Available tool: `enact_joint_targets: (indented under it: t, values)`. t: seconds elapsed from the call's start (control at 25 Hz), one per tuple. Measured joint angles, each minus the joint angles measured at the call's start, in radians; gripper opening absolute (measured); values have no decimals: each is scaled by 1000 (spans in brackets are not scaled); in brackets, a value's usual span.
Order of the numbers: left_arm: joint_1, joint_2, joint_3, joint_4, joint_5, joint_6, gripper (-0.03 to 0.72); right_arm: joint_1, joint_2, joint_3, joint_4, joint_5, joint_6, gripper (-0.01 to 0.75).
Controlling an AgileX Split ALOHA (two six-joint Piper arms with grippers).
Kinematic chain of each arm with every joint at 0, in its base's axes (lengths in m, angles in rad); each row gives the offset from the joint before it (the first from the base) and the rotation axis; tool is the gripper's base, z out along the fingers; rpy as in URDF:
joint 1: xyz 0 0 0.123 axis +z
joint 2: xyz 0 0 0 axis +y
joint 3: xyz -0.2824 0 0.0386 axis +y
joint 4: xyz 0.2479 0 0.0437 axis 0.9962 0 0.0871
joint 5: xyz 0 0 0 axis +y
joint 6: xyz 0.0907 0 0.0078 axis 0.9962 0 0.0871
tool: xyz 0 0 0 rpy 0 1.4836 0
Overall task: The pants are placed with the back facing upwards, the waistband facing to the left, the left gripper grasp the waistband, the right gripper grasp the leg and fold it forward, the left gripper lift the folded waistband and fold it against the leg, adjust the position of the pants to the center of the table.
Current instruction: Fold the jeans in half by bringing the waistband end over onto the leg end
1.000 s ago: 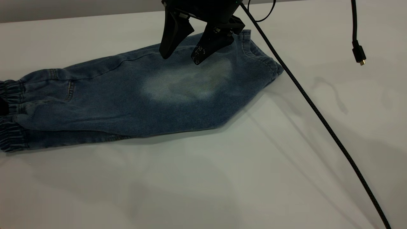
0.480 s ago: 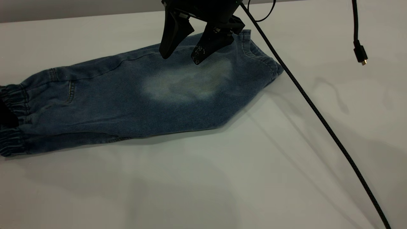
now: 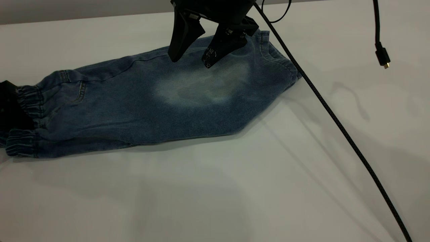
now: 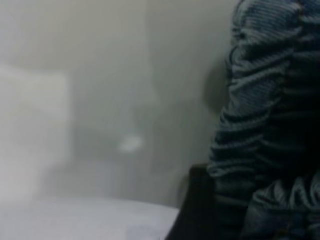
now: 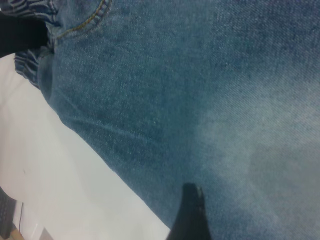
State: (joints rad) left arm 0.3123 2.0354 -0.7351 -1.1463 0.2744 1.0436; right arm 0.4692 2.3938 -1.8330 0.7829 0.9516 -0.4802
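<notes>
The pants [image 3: 127, 107] lie folded lengthwise on the table [image 3: 235, 188], with the elastic waistband [image 3: 28, 101] to the left. The leg [image 3: 205, 87] with the pale faded oval lies on top, and its cuff [image 3: 280, 60] points right. My left gripper [image 3: 10, 112] sits at the far left edge, shut on the waistband. In the left wrist view the gathered waistband [image 4: 270, 125] fills the space beside one dark finger [image 4: 195, 215]. My right gripper [image 3: 190, 63] hangs open just above the leg near its far edge. One of its fingers [image 5: 190, 215] shows over the denim [image 5: 200, 100].
A black braided cable [image 3: 336, 121] runs diagonally from the top centre down to the lower right, passing the cuff. A short cable with a plug [image 3: 383, 57] dangles at the upper right. Bare tabletop stretches in front of and to the right of the pants.
The left gripper has come in from the left edge, and the waistband end and the whole pants have shifted a little to the right. The right gripper has stayed still and open.
</notes>
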Motion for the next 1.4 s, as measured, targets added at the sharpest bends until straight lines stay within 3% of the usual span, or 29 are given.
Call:
enact_joint_targets:
  t: [0.2,0.24,0.4,0.56,1.12,1.4]
  values:
    - [0,5,2,-79,27,-7,222,0,0,1,0,5,0,515]
    - [0,5,2,-82,28,-2,201,0,0,1,-1,11,0,515]
    - [0,-29,5,-63,40,35,202,0,13,1,-9,42,4,501]
    - [0,-124,7,-50,88,5,202,27,16,1,-8,3,14,482]
    - [0,-440,7,11,303,-137,189,152,57,-14,-26,-286,34,476]
    - [-57,-532,7,51,375,-172,189,198,163,-145,-27,-225,62,476]
